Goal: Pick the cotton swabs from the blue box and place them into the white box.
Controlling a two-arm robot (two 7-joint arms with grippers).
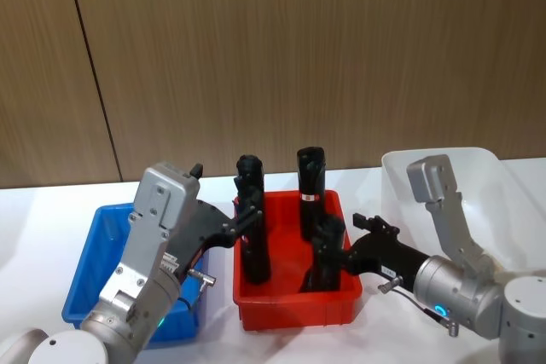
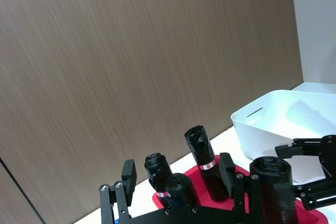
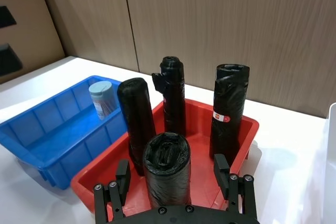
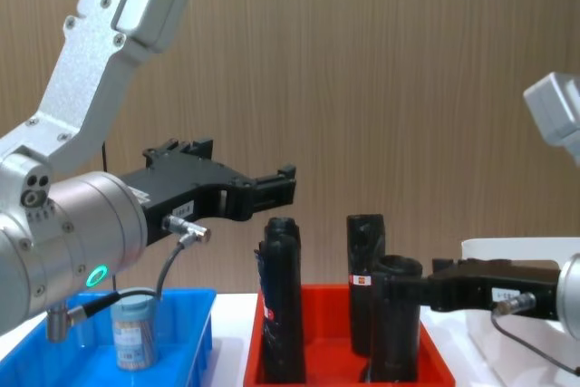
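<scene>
One cotton swab jar, clear with a pale lid, stands in the blue box on the left; the chest view shows the jar inside the blue box. My left gripper hangs open above the black cylinders at the red bin's left side, clear of the jar; in the head view this gripper is just right of the blue box. My right gripper is open around a black cylinder at the red bin's near right. The white box stands at the far right.
A red bin with several upright black cylinders sits between the two boxes. A wood-panel wall runs behind the white table.
</scene>
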